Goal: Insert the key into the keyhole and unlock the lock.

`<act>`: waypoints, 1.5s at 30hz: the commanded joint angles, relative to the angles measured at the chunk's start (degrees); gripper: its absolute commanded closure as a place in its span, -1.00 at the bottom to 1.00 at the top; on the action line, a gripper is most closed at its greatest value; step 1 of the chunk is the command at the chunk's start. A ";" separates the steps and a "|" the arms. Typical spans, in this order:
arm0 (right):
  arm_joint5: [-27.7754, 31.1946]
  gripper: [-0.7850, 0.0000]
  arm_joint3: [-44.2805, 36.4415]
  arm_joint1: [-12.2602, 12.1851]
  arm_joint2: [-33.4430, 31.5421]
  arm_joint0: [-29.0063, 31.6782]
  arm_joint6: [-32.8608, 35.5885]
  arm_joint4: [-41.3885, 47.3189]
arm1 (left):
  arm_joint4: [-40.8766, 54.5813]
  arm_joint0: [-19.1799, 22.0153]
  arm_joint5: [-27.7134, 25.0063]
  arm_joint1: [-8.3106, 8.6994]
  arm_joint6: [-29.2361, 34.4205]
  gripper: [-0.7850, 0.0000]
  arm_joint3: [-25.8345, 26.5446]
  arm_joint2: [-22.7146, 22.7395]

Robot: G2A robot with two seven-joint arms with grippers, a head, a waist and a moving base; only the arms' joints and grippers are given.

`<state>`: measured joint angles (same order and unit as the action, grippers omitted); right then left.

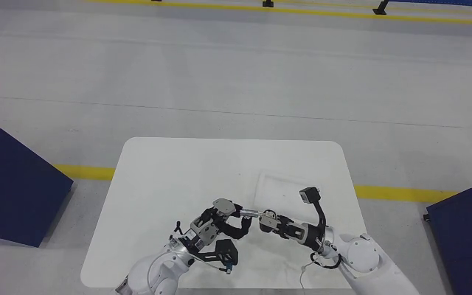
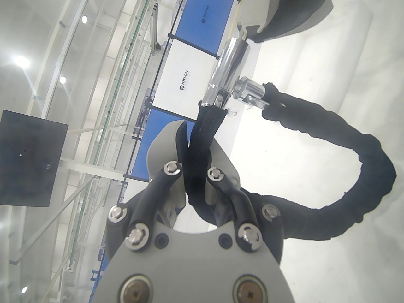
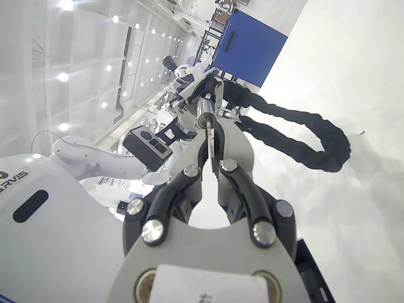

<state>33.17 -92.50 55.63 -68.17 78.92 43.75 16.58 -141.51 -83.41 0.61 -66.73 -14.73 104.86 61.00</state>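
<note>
Key (image 3: 210,151) held at the keyhole (image 3: 205,117), lock barrel (image 3: 204,108) raised over the table (image 1: 162,192)

The key is pinched flat between the closed jaws of the right gripper (image 3: 212,137), and its blade is brought up to the keyhole in the end of the chrome lock barrel; how deep it sits cannot be told. The barrel is carried by the left gripper (image 2: 197,141), whose jaws are clamped on the black sleeved cable (image 2: 202,127) just below it. The cable is looped out to one side over the white table, and its chrome plug end (image 2: 249,91) is seen just beside the barrel. The two grippers are set tip to tip over about the middle of the table; a blue cabinet (image 3: 249,51) is seen beyond the table
</note>
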 commanded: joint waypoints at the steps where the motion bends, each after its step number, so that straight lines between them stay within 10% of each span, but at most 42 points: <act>1: 0.09 -0.51 -0.09 0.01 -0.21 0.05 -0.02 -0.01 | 0.17 -0.02 -0.06 -0.02 -0.05 1.00 0.02 0.10; 8: 1.02 0.14 0.31 -0.15 -2.17 0.43 0.04 0.36 | 0.59 -0.15 -0.25 -0.07 -0.13 1.00 0.03 0.41; 18: 2.44 0.54 -0.24 -0.69 -5.76 2.12 1.45 0.99 | 0.43 -0.19 -0.58 -0.15 0.16 1.00 -0.03 0.59; 21: 2.48 1.00 -0.61 -0.74 -6.18 2.45 1.59 0.62 | 0.35 -0.13 -0.73 -0.19 0.26 1.00 -0.15 0.58; 45: 0.40 1.00 -2.19 -0.08 -4.21 2.42 -0.24 -3.32 | -2.17 0.01 -0.60 -0.43 1.28 1.00 -0.12 0.33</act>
<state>33.92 -94.68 55.54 -72.38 81.36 43.45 13.16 -143.09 -83.38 -0.21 -67.17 -13.66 104.72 61.33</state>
